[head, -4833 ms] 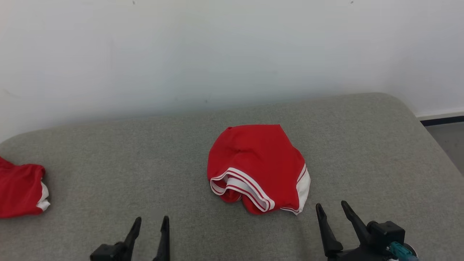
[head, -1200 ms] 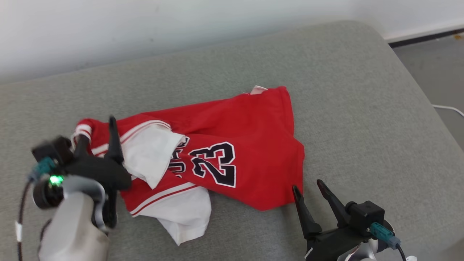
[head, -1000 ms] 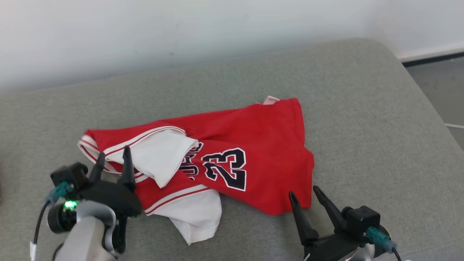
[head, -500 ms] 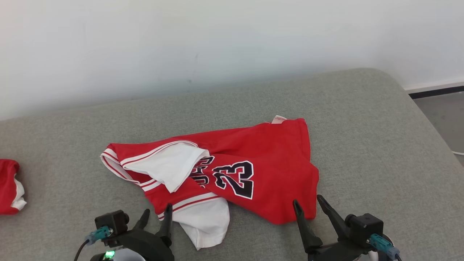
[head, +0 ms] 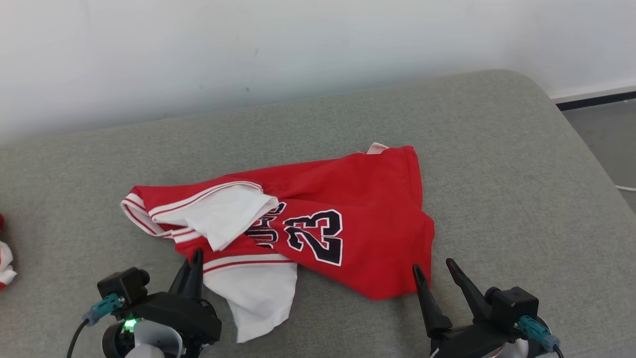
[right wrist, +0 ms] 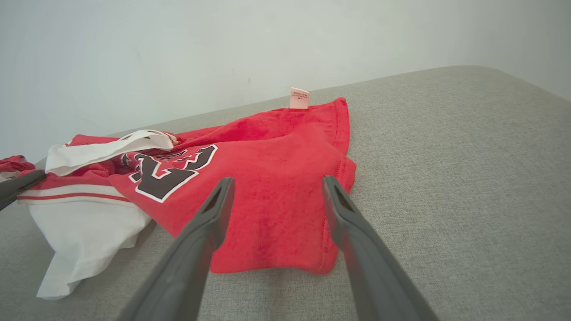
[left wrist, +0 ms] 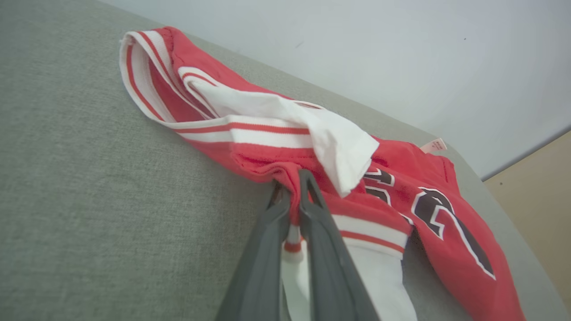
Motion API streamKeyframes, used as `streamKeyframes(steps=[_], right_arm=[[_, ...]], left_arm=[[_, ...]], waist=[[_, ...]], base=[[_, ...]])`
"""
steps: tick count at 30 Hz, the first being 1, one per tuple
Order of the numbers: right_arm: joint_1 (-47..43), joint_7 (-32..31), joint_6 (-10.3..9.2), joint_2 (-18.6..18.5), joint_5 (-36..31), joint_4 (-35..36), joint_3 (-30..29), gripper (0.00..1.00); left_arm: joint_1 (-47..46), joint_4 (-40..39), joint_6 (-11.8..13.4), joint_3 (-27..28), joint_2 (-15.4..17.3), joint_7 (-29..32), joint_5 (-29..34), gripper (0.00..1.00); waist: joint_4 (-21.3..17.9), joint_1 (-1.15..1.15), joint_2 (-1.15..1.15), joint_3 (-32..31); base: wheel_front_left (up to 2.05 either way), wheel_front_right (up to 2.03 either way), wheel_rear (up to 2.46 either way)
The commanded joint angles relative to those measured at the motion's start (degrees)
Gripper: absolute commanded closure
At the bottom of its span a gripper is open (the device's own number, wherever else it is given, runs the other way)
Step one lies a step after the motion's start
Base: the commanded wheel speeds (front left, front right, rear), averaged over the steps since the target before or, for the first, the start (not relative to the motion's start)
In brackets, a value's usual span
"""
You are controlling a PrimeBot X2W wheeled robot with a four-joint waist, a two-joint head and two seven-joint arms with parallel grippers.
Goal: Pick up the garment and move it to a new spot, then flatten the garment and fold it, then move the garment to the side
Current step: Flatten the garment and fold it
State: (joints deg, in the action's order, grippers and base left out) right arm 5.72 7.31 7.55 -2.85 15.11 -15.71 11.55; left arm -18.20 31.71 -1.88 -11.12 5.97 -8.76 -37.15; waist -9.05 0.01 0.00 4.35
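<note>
The left pincer (left wrist: 293,185) is clamped on the striped edge of the garment (head: 348,219) crumpled on the grey cushion (head: 497,149), so the wide-open right pincer (head: 432,264) should take the near hem, then both pull outward gently.

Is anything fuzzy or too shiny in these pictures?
Head view: soft even light, no glare, jersey sharp. Left wrist view: the shut left pincer looms big, slightly soft. Right wrist view: the open right pincer looks stretched, faint shadow under the jersey.
</note>
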Motion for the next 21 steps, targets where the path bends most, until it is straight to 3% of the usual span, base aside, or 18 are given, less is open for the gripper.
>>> streamKeyframes(steps=[1,6,11,16,21], right_arm=[[-0.2,0.4,-0.13,-0.1,-0.1,-0.1,-0.1,0.00],[-0.9,0.4,-0.13,-0.1,0.2,-0.2,-0.5,0.00],[-1.0,0.4,-0.13,-0.1,0.4,-0.2,-0.7,0.00],[-1.1,0.2,-0.13,-0.1,0.5,-0.1,-0.7,0.00],[0.2,0.1,-0.13,-0.1,0.5,0.2,0.4,0.00]], left_arm=[[1.0,-1.4,-0.1,0.2,0.2,-0.7,0.0,1.00],[4.4,-10.1,-0.4,-0.3,0.5,0.1,-0.7,1.00],[8.4,-22.4,0.4,-1.9,-0.3,5.3,-3.5,1.00],[11.3,-32.5,4.1,-1.9,-0.4,10.2,-5.2,1.00],[11.0,-31.7,7.6,0.2,2.0,12.6,-4.2,1.00]], waist=[[0.8,-0.01,0.00,-0.2],[3.2,-0.01,0.00,-1.3],[5.1,-0.01,0.00,-2.2],[5.8,-0.01,0.00,-2.2],[4.6,-0.01,0.00,-0.5]], base=[[0.00,0.00,0.00],[0.00,0.00,0.00],[0.00,0.00,0.00],[0.00,0.00,0.00],[0.00,0.00,0.00]])
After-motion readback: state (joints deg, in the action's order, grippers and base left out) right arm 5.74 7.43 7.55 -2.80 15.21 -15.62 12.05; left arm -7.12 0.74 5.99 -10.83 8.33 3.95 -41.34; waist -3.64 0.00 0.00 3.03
